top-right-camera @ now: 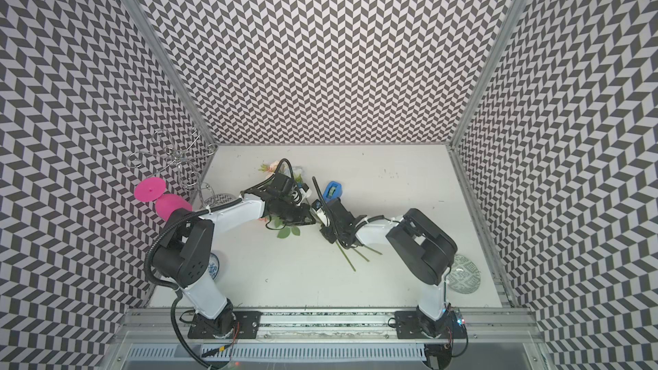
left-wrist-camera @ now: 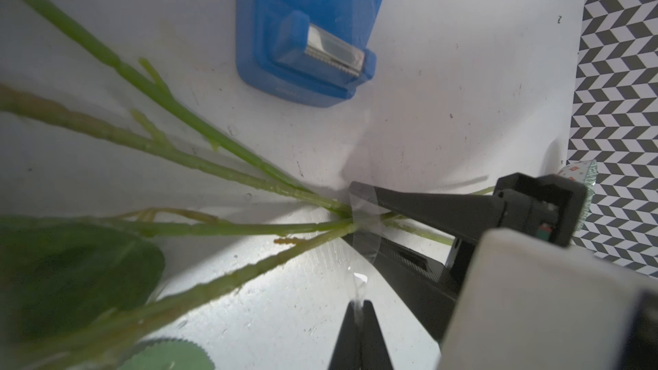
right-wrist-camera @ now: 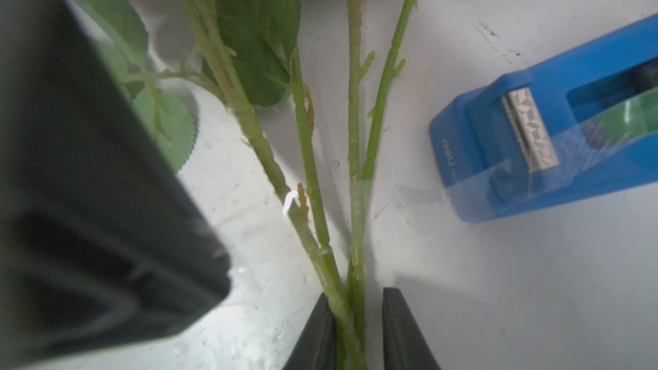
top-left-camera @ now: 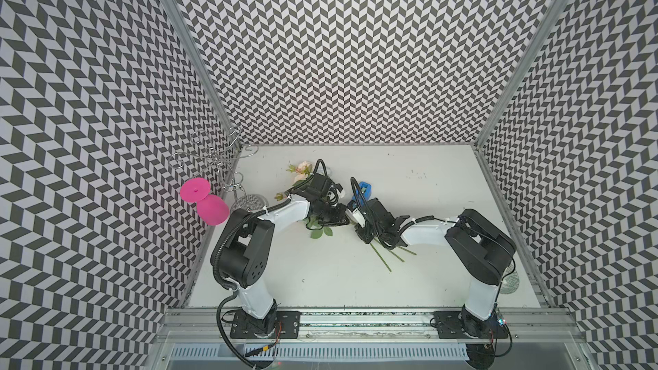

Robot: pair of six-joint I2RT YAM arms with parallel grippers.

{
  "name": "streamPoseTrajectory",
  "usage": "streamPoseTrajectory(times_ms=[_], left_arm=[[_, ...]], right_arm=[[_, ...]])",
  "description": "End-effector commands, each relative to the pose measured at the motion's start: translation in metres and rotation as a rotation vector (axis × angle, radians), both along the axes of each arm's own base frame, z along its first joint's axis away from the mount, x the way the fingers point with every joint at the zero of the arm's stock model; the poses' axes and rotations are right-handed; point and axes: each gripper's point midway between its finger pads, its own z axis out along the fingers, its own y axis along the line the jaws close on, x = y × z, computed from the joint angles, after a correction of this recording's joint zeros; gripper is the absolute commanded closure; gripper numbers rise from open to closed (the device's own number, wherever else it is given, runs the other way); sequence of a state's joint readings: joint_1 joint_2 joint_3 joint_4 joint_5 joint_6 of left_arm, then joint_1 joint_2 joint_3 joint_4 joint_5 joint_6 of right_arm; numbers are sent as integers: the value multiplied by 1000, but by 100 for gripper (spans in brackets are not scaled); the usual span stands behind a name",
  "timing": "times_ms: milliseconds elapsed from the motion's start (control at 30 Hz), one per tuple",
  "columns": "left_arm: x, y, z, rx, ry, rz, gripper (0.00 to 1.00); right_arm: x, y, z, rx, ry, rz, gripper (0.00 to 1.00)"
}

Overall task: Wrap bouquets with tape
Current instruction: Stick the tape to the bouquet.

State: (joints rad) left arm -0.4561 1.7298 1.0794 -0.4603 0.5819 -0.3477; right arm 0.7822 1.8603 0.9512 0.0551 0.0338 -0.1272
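Left claw (left-wrist-camera: 359,306) is pinched tight on a clear tape strip (left-wrist-camera: 364,240) that runs over to the bouquets (right-wrist-camera: 354,101). They lie mid-surface (top-left-camera: 356,286), blooms toward the back-left corner, cut ends pointing at the front edge. Right claw (right-wrist-camera: 358,293) straddles the stems, barely apart, and I can't tell if it's actually gripping. The blue tape dispenser (top-left-camera: 363,189) sits just behind both claws. Bare surface shows along the front edge and at back right.
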Motion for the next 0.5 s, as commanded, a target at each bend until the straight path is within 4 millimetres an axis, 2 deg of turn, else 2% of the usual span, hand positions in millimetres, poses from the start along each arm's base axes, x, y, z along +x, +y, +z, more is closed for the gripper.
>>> streamPoseTrajectory(times_ms=[0, 133, 233, 367, 467], left_arm=[[0, -7, -1, 11, -6, -35, 100], [11, 4, -25, 97, -21, 17, 100], [15, 0, -40, 108, 0, 19, 100], [27, -4, -50, 121, -13, 37, 100], [32, -1, -63, 173, 7, 31, 94]], right_arm=[[11, -14, -10, -17, 2, -51, 78], [18, -16, -10, 8, 16, -52, 82], [18, -13, -6, 40, 21, -25, 83], [15, -4, 0, 75, 19, 23, 84], [11, 0, 2, 93, 19, 50, 88]])
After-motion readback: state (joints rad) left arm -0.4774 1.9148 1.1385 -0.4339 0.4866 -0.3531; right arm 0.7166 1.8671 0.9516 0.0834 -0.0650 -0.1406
